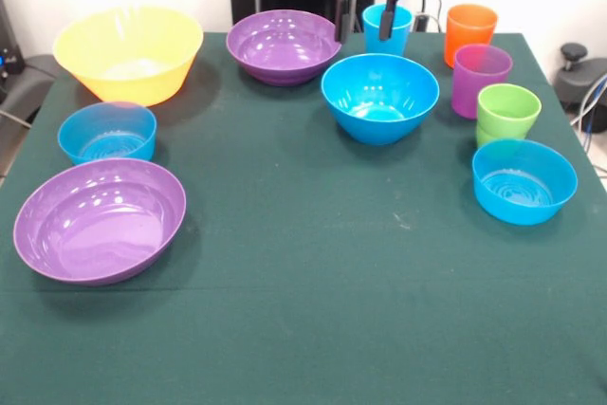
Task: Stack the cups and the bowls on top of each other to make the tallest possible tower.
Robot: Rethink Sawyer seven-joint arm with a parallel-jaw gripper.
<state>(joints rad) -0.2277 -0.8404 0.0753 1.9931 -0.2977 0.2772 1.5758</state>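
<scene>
On the green table (313, 310) only the two lime green cups are stacked; every other cup and bowl stands alone and upright. At the top of the front view the red arm's pincer (365, 16) hangs with its two dark fingers (388, 14) spread apart and empty, one finger in front of the light blue cup (399, 27), the other at the right rim of the far purple bowl (283, 45).

To the right of the light blue cup stands the orange cup (470, 33). Just in front of it comes the purple cup (481, 79), and nearer again the stacked lime green cups (507, 111), which overlap the purple one in this view. Right in front of the green cups sits a small blue bowl (524, 180), its far rim covering the lower green cup's foot.

The large blue bowl (379, 97) rests near the middle, just in front of the light blue cup and close beside the far purple bowl. Over on the left, the large yellow bowl (128, 52) stands at the far edge, the second small blue bowl (107, 132) just in front of it, and the other wide purple bowl (99, 219) nearest the camera.
</scene>
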